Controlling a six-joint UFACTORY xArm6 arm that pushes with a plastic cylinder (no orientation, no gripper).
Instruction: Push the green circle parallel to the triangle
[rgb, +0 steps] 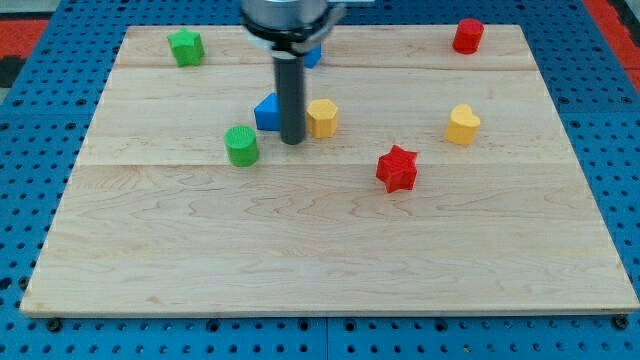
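The green circle (241, 145) is a short green cylinder left of the board's middle. The blue triangle (267, 112) sits just up and right of it, partly hidden by my rod. My tip (292, 140) rests on the board between the blue triangle and a yellow hexagon-like block (323, 117), a short gap to the right of the green circle and not touching it.
A green block (186, 46) lies at the top left and a red block (467, 35) at the top right. A yellow heart (462, 125) and a red star (397, 168) lie on the right. A blue block (312, 53) is mostly hidden behind the rod's mount.
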